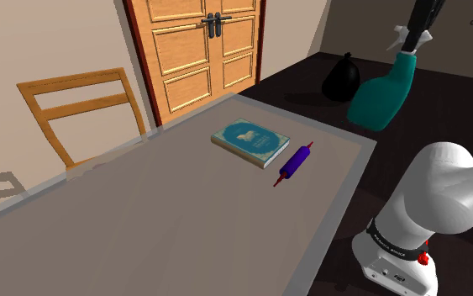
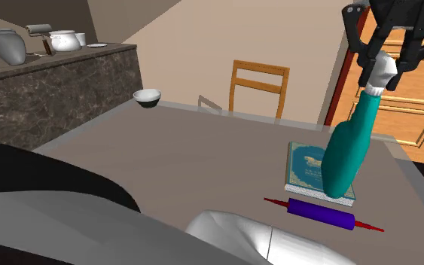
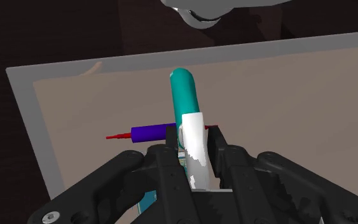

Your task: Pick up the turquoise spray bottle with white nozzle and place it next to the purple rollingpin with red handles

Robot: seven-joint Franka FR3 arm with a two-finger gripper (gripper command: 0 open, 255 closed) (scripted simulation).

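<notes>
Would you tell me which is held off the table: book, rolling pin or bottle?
The turquoise spray bottle, clasped by the gripper; the book and rolling pin lie on the table.

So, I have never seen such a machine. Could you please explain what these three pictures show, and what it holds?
It is a white robot arm. One picture looks from beside the arm, one from another side of the table, one from a camera on the hand. The black end effector is shut on the white nozzle of a turquoise bottle, which hangs in the air. On the table lie a book and, beside it, a purple rolling pin with red handles. A wooden chair stands by the table.
</notes>
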